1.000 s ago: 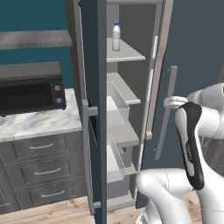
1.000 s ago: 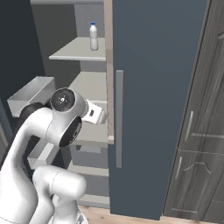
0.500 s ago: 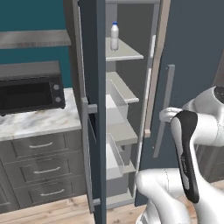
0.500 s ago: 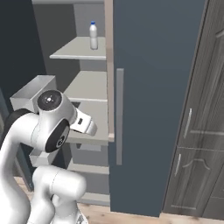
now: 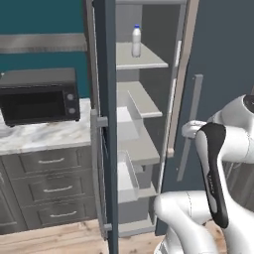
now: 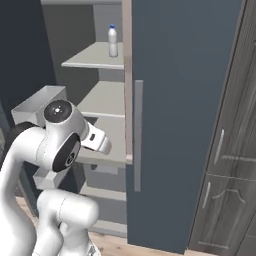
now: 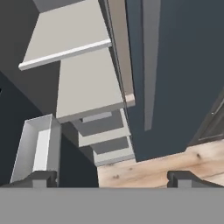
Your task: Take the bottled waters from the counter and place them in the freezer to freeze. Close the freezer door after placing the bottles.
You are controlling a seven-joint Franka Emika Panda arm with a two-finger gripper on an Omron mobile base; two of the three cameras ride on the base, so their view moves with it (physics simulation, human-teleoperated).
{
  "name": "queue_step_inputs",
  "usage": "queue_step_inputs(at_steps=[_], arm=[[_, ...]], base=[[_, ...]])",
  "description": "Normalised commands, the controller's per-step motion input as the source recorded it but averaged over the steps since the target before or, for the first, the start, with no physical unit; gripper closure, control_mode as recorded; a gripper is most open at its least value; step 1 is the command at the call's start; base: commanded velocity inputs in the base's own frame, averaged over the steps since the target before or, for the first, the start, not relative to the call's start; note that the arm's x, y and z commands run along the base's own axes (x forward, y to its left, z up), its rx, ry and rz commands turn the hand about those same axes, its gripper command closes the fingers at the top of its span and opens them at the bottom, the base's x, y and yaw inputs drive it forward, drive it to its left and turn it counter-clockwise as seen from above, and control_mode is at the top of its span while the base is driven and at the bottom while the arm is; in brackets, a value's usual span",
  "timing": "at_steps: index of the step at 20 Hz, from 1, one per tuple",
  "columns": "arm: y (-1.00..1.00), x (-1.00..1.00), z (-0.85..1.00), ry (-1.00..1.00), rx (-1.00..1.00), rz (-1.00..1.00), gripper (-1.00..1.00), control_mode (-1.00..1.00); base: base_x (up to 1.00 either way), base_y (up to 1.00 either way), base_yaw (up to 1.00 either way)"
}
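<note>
One bottled water (image 5: 136, 41), clear with a blue cap, stands upright on the freezer's (image 5: 149, 99) top pale shelf and also shows as the bottle (image 6: 113, 41) in the right base view. The freezer door (image 5: 106, 124) hangs wide open on the left, white bins (image 7: 37, 148) on its inner side. My gripper (image 7: 113, 179) is open with nothing between its fingertips (image 7: 41, 178). It hovers in front of the middle shelves (image 7: 85, 83) and looks down along them to the floor. The marble counter (image 5: 44, 136) lies left of the open door.
A black microwave (image 5: 39, 96) sits on the counter above dark drawers (image 5: 52, 188). The neighbouring door (image 6: 180, 100) is shut, with its long handle (image 6: 138, 135) close to my folded arm. Dark wood cabinets (image 6: 225, 165) stand at the right, over wooden floor (image 7: 153, 168).
My arm has folded back, and the hand has pulled a little away from the shelves and downward. The gripper stayed open. The bottle on the top shelf has not moved.
</note>
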Motion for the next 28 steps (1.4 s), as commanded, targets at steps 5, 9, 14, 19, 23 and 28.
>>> queue_step_inputs(at_steps=[5, 9, 14, 19, 23, 28], arm=[[0.0, 0.0, 0.0, 0.0, 0.0, 0.0, -1.0, 1.0], [0.0, 0.0, 0.0, 0.0, 0.0, 0.0, -1.0, 1.0], [0.0, 0.0, 0.0, 0.0, 0.0, 0.0, -1.0, 1.0], [0.0, 0.0, 0.0, 0.0, 0.0, 0.0, -1.0, 1.0], [0.0, 0.0, 0.0, 0.0, 0.0, 0.0, -1.0, 1.0], [0.0, 0.0, 0.0, 0.0, 0.0, 0.0, -1.0, 1.0]], base=[[-0.02, -1.0, 0.03], [0.07, -1.0, 0.12], [-0.13, -0.23, 0.74], [0.0, 0.11, 0.97], [0.0, 0.28, 0.92], [0.0, 0.38, 0.9]])
